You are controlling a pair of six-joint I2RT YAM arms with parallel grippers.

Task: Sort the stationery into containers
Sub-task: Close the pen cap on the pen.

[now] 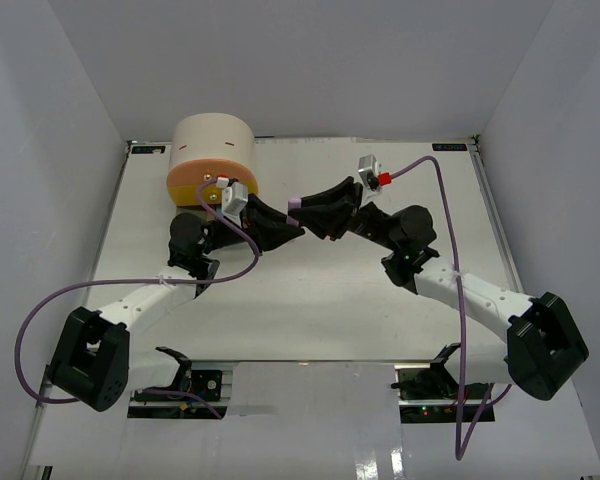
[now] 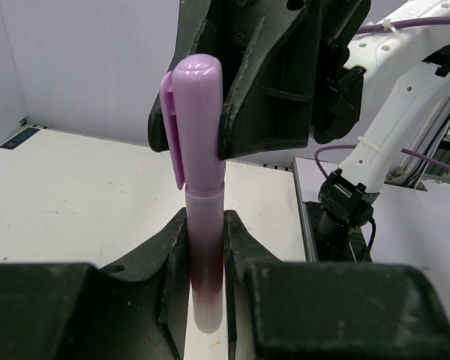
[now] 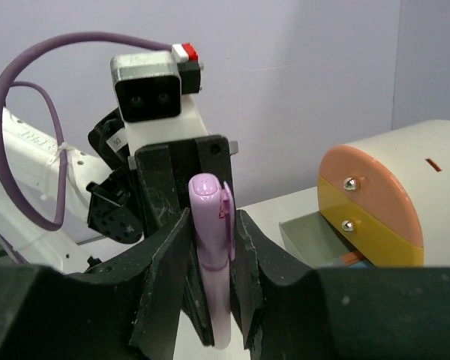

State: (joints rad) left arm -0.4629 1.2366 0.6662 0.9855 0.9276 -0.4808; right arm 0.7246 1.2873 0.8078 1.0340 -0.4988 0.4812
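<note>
Right now the white table (image 1: 310,300) carries the beige half-cylinder cabinet (image 1: 212,145) at its far left. From the right wrist camera I see its orange drawer (image 3: 360,180) and yellow drawer (image 3: 371,232) pushed in, each with a small round knob, while the grey-green drawer (image 3: 304,232) at the bottom stands pulled out. Something orange lies in it, though I cannot tell what.

Both arms reach inward and meet above the middle of the table, just in front of the cabinet.

My left gripper (image 2: 207,251) is clamped on the lower barrel of a purple pen (image 2: 202,150), which stands upright between its fingers, clear of the table. My right gripper (image 3: 210,247) comes at the same pen from the opposite side. Its fingers sit open on either side of the capped end, the clip turned to one side, so only my left hand grasps the pen.
</note>
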